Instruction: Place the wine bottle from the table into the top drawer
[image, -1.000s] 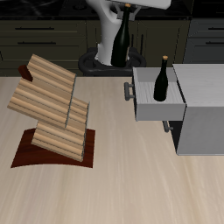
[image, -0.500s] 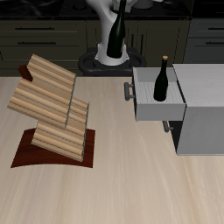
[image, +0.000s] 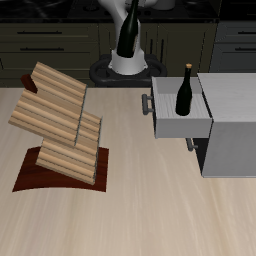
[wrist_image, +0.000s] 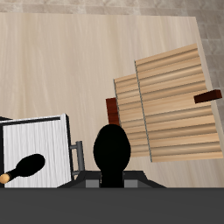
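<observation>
**A:** Leftward and a little higher, that is how the wine bottle (image: 127, 35) has moved since a second ago; it is now at the upper middle of the exterior frame. What lies nearest the camera?

**B:** Bare table (image: 130, 220), light beige planks, across the whole lower part of the frame. Behind that, at centre left, is the wooden-slab rack (image: 60, 120), its slanted boards stacked on a dark red base (image: 30, 178).

**A:** And on the other side?

**B:** At centre right the top drawer (image: 175, 125) is pulled out of the grey cabinet (image: 235, 140), with its bar handle (image: 146, 104) facing the rack. A second dark bottle (image: 185, 92) with a tan cork tip stands upright inside it.

**A:** Then the held one?

**B:** It is farthest back, hanging clear of the table above the robot's base (image: 120, 70), well apart from the drawer and tilted slightly. The gripper (image: 132, 5) is closed on its neck, though the frame's top edge cuts off the fingertips.

**A:** Does the wrist camera agree?

**B:** Yes. The wine bottle (wrist_image: 111, 150) shows end-on as a black rounded shape right at the gripper, with the rack (wrist_image: 166, 105) and the white drawer interior (wrist_image: 39, 144) on the table beyond it.
</observation>
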